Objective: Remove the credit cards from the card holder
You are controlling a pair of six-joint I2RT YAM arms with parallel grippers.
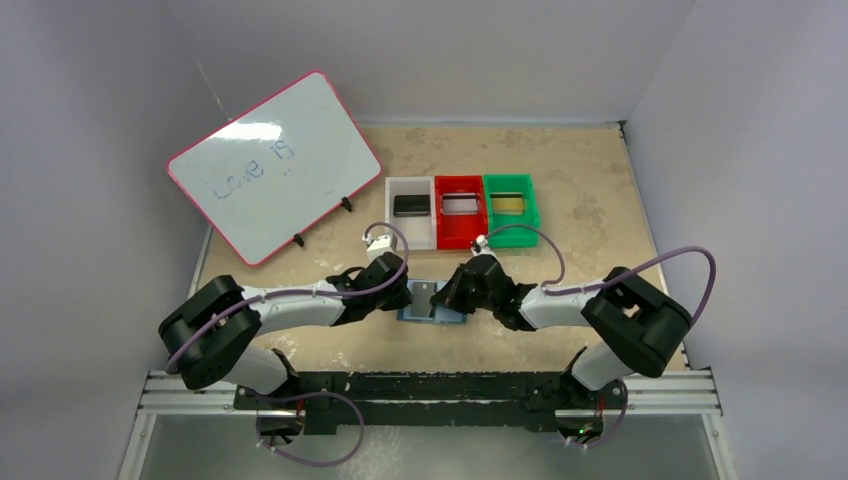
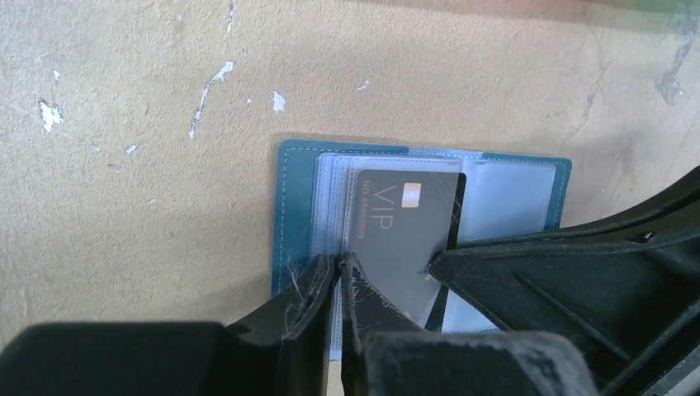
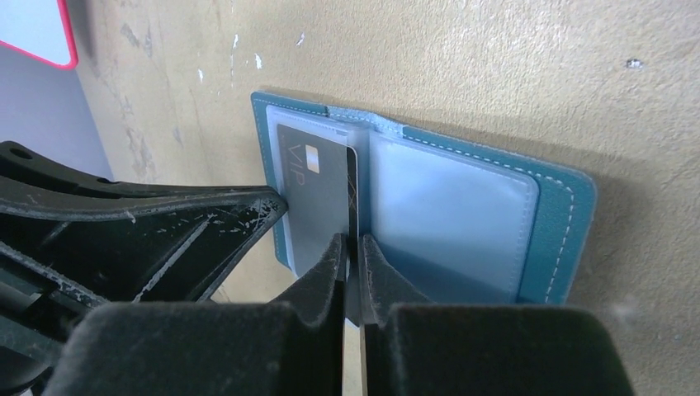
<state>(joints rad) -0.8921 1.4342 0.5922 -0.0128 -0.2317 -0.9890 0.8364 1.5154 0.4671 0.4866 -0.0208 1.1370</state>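
Left gripper (image 2: 337,285) has its jaws clenched on the clear sleeve pages at the left half of the card holder (image 2: 293,206), which lies open on the table (image 2: 165,165), near and central between the arms. The grey VIP card (image 2: 404,223) sits on that left half, with the right gripper (image 3: 351,260) pinched shut on the card's right edge. This looks like the extraction step: next, the right should draw the card clear while the left anchors the holder.

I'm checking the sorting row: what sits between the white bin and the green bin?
The red bin, with a silvery-grey card inside, stands between the white bin and the green bin; the top external view shows it.
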